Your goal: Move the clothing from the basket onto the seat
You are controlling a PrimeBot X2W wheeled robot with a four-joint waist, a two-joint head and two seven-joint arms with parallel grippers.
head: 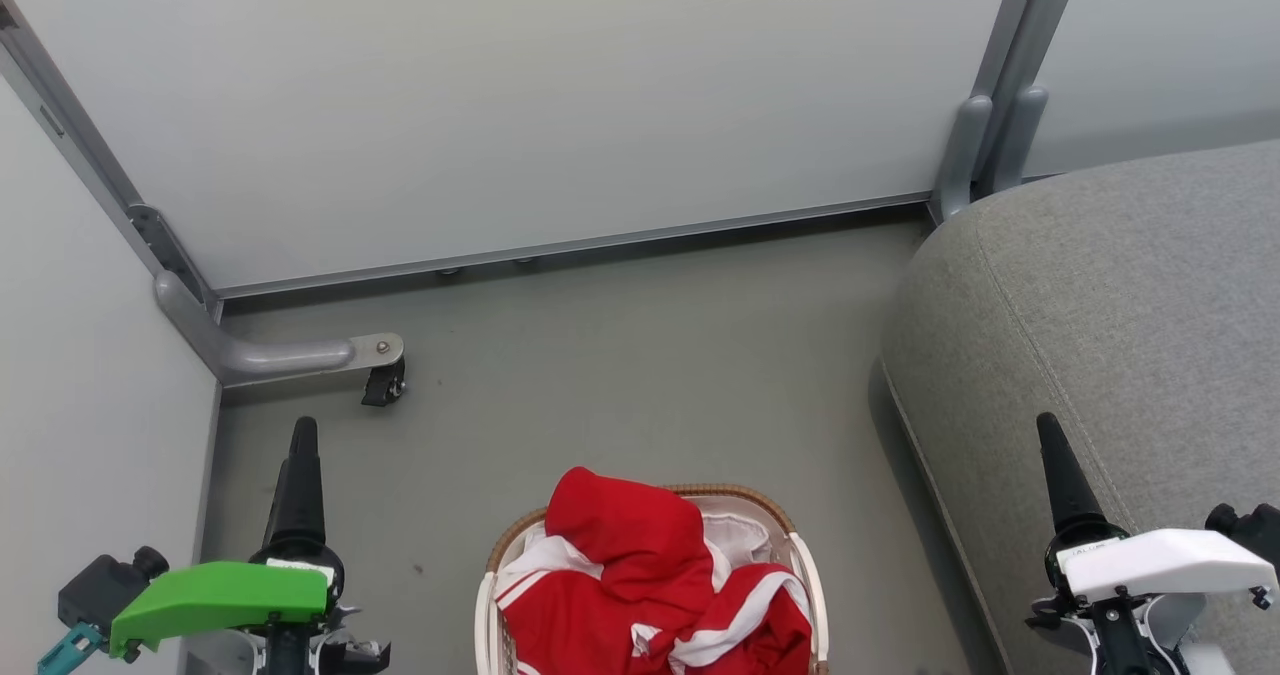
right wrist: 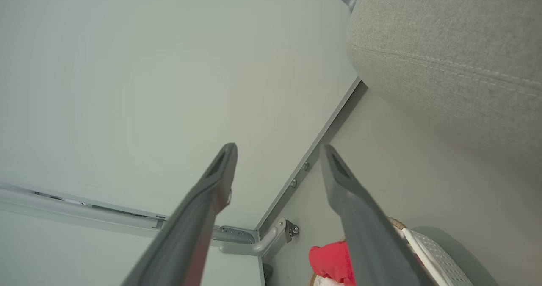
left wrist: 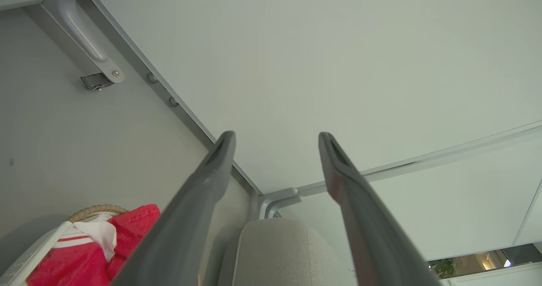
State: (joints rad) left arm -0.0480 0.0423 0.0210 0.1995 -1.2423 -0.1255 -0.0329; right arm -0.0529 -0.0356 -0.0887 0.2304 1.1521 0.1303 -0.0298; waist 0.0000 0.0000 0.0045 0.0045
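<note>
Grey floor (head: 640,355) runs between pale partition walls (head: 560,105), with a caster (head: 385,385) off to my left. The basket (head: 740,495) sits on the floor straight ahead, between my arms, heaped with red-and-white clothing (head: 625,555), perhaps a jersey, though the folds hide its shape. The seat (head: 1120,305) stands near it on my right. My left gripper (left wrist: 276,134) hangs over the floor and my right gripper (right wrist: 277,147) over the seat's edge, both spread wide and holding nothing.
</note>
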